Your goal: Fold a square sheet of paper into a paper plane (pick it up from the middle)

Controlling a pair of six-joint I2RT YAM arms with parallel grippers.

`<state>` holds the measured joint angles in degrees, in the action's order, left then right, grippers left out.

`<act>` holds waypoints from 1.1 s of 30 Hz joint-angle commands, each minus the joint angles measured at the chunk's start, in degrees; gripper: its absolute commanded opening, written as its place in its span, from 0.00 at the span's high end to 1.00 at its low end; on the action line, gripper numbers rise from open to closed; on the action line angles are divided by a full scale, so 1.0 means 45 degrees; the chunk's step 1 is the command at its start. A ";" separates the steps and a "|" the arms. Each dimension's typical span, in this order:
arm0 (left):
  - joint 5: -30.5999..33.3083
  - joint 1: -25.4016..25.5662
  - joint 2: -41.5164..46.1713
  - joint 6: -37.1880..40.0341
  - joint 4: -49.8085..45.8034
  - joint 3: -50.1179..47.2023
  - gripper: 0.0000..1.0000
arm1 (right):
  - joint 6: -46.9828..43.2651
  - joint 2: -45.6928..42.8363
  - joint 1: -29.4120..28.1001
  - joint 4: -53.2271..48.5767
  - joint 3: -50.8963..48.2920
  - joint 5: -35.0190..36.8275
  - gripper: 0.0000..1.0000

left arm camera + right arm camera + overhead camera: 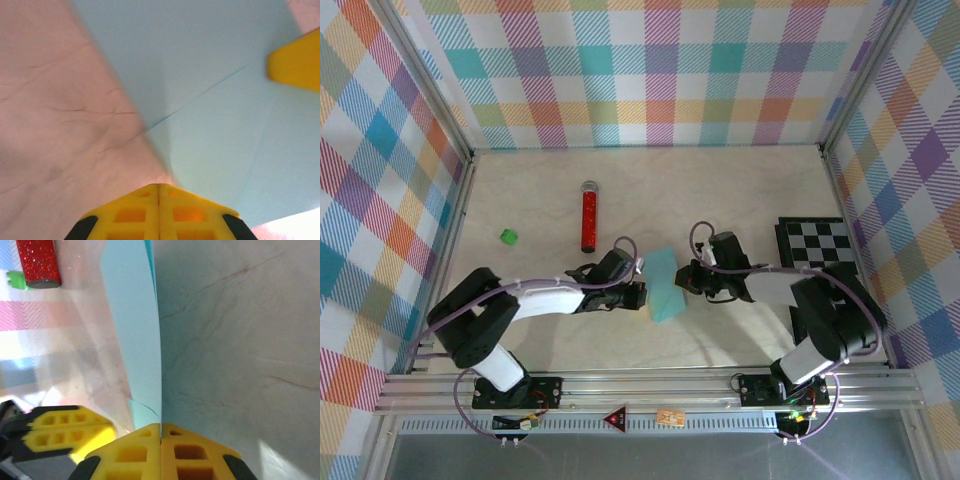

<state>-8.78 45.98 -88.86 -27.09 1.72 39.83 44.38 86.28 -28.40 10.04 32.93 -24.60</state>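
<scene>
The sheet of paper [663, 285], light cyan and already carrying a crease, sits at the middle of the bench [740, 190] between the two arms. It is partly raised rather than lying flat. In the right wrist view it shows almost edge-on, rising straight out of the seam of the right gripper [160, 426], whose fingers [195, 452] are clamped on it. That grip probably keeps one flap lifted so a fold can be formed.

The left gripper [159, 187] meets the opposite edge with its fingers [130, 215] pressed together. There the paper [225, 140] faces the camera broadly, a straight crease running across it. It does not look pinched on this side; the closed tips seem placed to pin or press the sheet while the other arm holds it up, though contact cannot be confirmed.

Farther out, a red glittery tube [589, 215] and a small green piece [508, 236] lie behind and left, well apart. The checkered board [817, 243] rests to the right.
</scene>
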 commanded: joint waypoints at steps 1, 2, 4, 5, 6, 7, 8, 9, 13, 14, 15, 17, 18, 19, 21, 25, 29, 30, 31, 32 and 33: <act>0.1950 -0.0063 0.1673 -0.0508 0.0362 -0.0582 0.92 | -0.1728 -0.1714 -0.0510 -0.2816 0.0744 0.2492 0.95; 0.2562 -0.0068 0.2179 -0.0621 0.0277 -0.0779 0.91 | -0.2091 -0.2177 -0.0758 -0.3638 0.0950 0.3438 0.96; 0.3581 -0.0109 0.3117 -0.0817 0.0116 -0.1120 0.88 | -0.2704 -0.2834 -0.1313 -0.5336 0.1490 0.5347 0.96; 0.4020 -0.0165 0.3607 -0.0865 0.0041 -0.1307 0.86 | -0.3014 -0.3099 -0.1625 -0.6065 0.1750 0.6164 0.96; 0.4370 -0.0194 0.4003 -0.0890 -0.0019 -0.1468 0.84 | -0.3245 -0.3283 -0.1897 -0.6579 0.1971 0.6855 0.96; 0.4714 -0.0243 0.4417 -0.0936 -0.0085 -0.1642 0.81 | -0.3450 -0.3468 -0.2252 -0.7248 0.2236 0.7691 0.96; 0.4927 -0.0321 0.4764 -0.0972 -0.0155 -0.1772 0.78 | -0.3590 -0.3578 -0.2607 -0.7863 0.2488 0.8582 0.96; 0.5051 -0.0417 0.5007 -0.0954 -0.0265 -0.1835 0.77 | -0.3595 -0.3625 -0.2886 -0.8431 0.2747 0.9329 0.96; 0.5333 -0.0743 0.5815 -0.1055 -0.0733 -0.2013 0.75 | -0.3194 -0.3393 -0.4021 -1.0862 0.3903 1.2381 0.97; 0.5349 -0.0862 0.5950 -0.1138 -0.0820 -0.2063 0.75 | -0.3016 -0.3193 -0.4326 -1.1487 0.4244 1.3074 0.97; 0.5321 -0.0959 0.6054 -0.1230 -0.0867 -0.2103 0.75 | -0.2809 -0.2975 -0.4602 -1.2044 0.4547 1.3687 0.98; 0.5239 -0.1212 0.6214 -0.1378 -0.0991 -0.2170 0.75 | -0.2463 -0.2319 -0.5159 -1.3146 0.5241 1.4889 0.99; 0.5217 -0.1311 0.6286 -0.1429 -0.1083 -0.2155 0.75 | -0.2270 -0.1986 -0.5337 -1.3555 0.5500 1.5310 0.99; 0.5219 -0.1442 0.6372 -0.1494 -0.1211 -0.2153 0.75 | -0.2016 -0.1576 -0.5486 -1.3993 0.5776 1.5658 1.00; 0.5280 -0.1696 0.6581 -0.1742 -0.1689 -0.2076 0.75 | -0.1717 -0.0779 -0.5642 -1.4525 0.6214 1.6019 1.00; 0.5354 -0.2248 0.7267 -0.2059 -0.2884 -0.1978 0.75 | -0.1222 0.0630 -0.5889 -1.4723 0.6770 1.6401 1.00; 0.4385 -0.2787 0.7963 -0.2385 -0.4447 -0.1817 0.72 | -0.1295 0.1357 -0.6010 -1.4466 0.7176 1.6281 1.00; 0.4247 -0.2860 0.7995 -0.2628 -0.5129 -0.1568 0.73 | -0.1332 0.1445 -0.6030 -1.4440 0.7255 1.6189 1.00; 0.4154 -0.2873 0.8072 -0.2810 -0.5809 -0.1299 0.73 | -0.1385 0.1536 -0.6046 -1.4401 0.7353 1.6053 1.00; 0.3977 -0.2873 0.8182 -0.2865 -0.6258 -0.1168 0.73 | -0.1448 0.1615 -0.6070 -1.4381 0.7450 1.5935 1.00; 0.3853 -0.2873 0.8318 -0.2900 -0.6612 -0.1092 0.73 | -0.1446 0.1679 -0.6107 -1.4405 0.7537 1.5883 1.00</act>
<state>11.46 33.63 -53.04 -37.93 -18.81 32.34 37.08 93.27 -55.20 -53.04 64.34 46.04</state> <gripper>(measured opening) 0.273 0.064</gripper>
